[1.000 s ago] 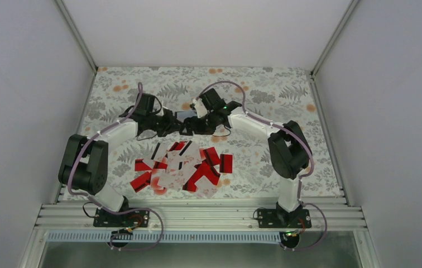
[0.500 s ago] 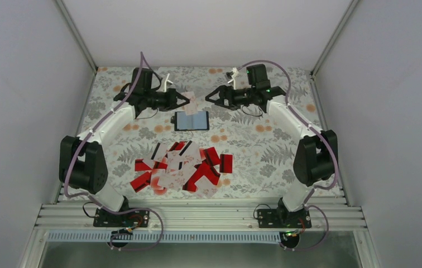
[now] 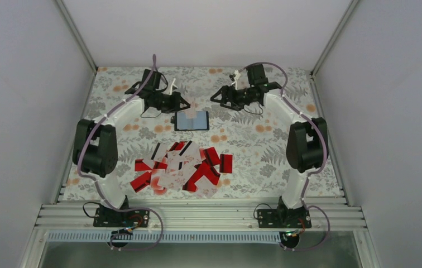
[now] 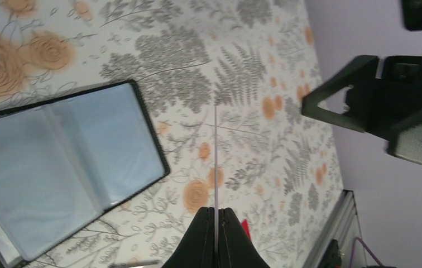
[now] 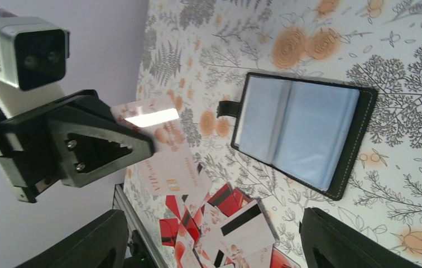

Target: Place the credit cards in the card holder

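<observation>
The card holder (image 3: 191,120) lies open on the flowered table, pale blue inside (image 4: 58,167) (image 5: 303,134). My left gripper (image 3: 184,104) (image 4: 216,215) hangs just behind the holder's far left edge. It is shut on a pale pink credit card (image 3: 192,106), seen edge-on (image 4: 216,156) in its own view and flat (image 5: 158,151) in the right wrist view. My right gripper (image 3: 215,98) (image 5: 214,234) is open and empty, raised behind and to the right of the holder. The other credit cards (image 3: 181,167) (image 5: 236,229) lie heaped, red and white, in front of the holder.
White walls close the table (image 3: 264,151) at the back and both sides. A metal rail (image 3: 197,215) runs along the near edge. In the left wrist view the right arm's black gripper (image 4: 376,106) hangs at the upper right.
Both grippers rose from where they met over the holder and moved apart, uncovering it lying open. The left gripper keeps its card and has since come closer to the holder's far edge.
</observation>
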`<state>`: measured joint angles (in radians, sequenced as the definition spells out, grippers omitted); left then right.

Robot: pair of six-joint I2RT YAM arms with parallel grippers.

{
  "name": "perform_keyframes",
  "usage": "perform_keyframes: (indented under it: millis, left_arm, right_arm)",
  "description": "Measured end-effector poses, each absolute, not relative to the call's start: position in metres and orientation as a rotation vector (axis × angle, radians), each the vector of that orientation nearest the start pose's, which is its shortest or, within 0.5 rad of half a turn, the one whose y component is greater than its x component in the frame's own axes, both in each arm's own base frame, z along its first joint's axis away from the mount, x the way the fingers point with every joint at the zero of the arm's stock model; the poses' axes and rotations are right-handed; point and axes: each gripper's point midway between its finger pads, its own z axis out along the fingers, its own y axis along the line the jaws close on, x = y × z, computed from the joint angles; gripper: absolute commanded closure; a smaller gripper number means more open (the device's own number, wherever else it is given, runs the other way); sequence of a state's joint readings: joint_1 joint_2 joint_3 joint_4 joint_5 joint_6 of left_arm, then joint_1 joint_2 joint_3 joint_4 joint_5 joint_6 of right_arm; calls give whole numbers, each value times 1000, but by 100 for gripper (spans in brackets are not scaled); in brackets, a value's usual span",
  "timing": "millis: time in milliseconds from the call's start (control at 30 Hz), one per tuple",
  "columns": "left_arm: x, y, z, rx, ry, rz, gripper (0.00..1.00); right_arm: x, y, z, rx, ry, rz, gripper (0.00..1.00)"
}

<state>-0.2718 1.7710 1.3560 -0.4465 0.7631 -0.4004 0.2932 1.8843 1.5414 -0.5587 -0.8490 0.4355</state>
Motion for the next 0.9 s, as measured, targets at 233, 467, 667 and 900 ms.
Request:
perform_keyframes:
  millis: [233, 467, 667, 900]
  left_arm:
    - [424, -246, 122, 135, 2594, -1119, 98]
    - [446, -252, 102, 112, 2635, -1048, 98]
    - [454, -241, 90, 102, 2671, -950, 98]
    - [459, -219, 85, 60, 2688, -883, 98]
  right_arm:
    - [421, 261, 167, -200, 2560, 1346, 26]
    - [426, 265, 155, -203, 2571, 1375, 32]
    - [434, 275, 133, -202, 2590, 1461, 35]
    - [440, 286, 110, -204, 2613, 1551, 39]
